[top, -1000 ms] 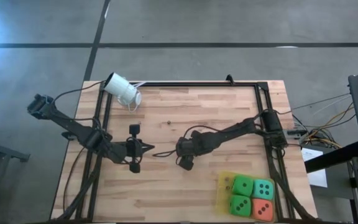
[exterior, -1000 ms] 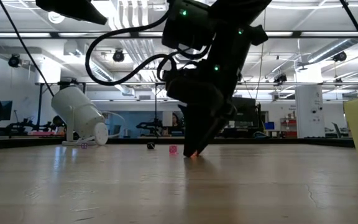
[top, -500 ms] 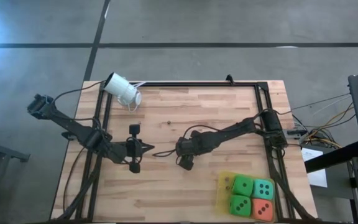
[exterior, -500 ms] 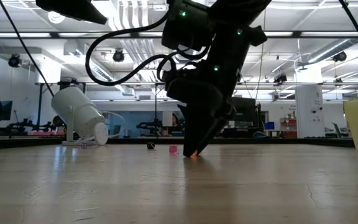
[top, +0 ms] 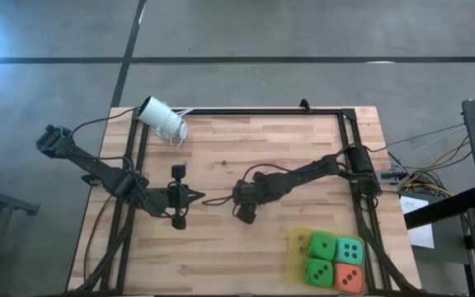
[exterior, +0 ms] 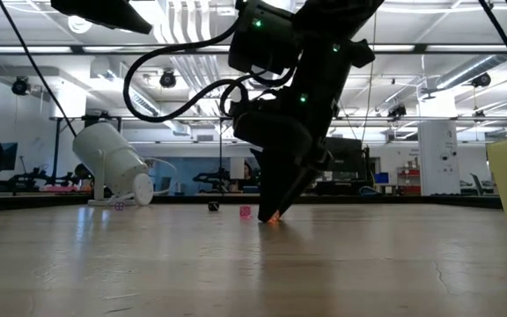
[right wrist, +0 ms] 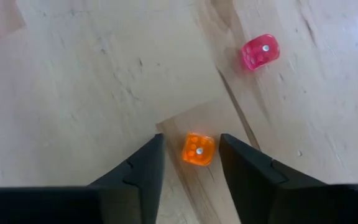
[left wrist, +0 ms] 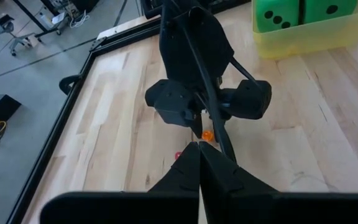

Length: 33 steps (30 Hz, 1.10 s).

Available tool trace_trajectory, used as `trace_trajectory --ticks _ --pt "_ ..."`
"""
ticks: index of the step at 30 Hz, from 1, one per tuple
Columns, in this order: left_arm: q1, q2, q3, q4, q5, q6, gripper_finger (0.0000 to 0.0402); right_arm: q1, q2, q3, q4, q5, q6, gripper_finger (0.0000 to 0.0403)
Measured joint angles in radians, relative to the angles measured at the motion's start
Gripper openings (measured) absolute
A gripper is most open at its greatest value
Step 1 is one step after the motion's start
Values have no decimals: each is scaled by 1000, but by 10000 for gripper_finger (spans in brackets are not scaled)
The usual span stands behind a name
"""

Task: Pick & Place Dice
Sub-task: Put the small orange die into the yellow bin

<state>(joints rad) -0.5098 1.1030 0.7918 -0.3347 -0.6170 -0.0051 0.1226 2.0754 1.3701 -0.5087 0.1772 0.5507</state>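
Right jaws are standing tip-down mid-worktop [top: 221, 157], released and straddling the small orange die [right wrist: 199, 149], a sliver of gap each side, not gripping yet. The pink die [right wrist: 260, 51] is lying near, clear of the jaws. The four big dice [top: 335, 260] are sitting packed in the yellow bin [top: 295, 252] at the worktop's right-hand corner. Left jaws are clenched on nothing, waiting left of centre and pointing at my right arm. For a good pinch I'm thinking: keep the die centred, tips nearly on the wood, flat faces square to the pads, squeeze slowly. It's small and looks hard, so an off-centre squeeze would probably squirt it out.
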Motion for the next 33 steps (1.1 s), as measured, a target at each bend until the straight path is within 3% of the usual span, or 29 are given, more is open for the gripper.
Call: trace_trajectory --ticks 13,25,33 --pt "0 0 0 0 0 -3 2 -7 1 -1 -8 4 14 55" --pt "0 0 0 0 0 -4 2 -6 -9 -2 -9 0 -4 57" --pt "0 0 0 -2 11 -4 2 17 -144 -3 -65 0 -27 57"
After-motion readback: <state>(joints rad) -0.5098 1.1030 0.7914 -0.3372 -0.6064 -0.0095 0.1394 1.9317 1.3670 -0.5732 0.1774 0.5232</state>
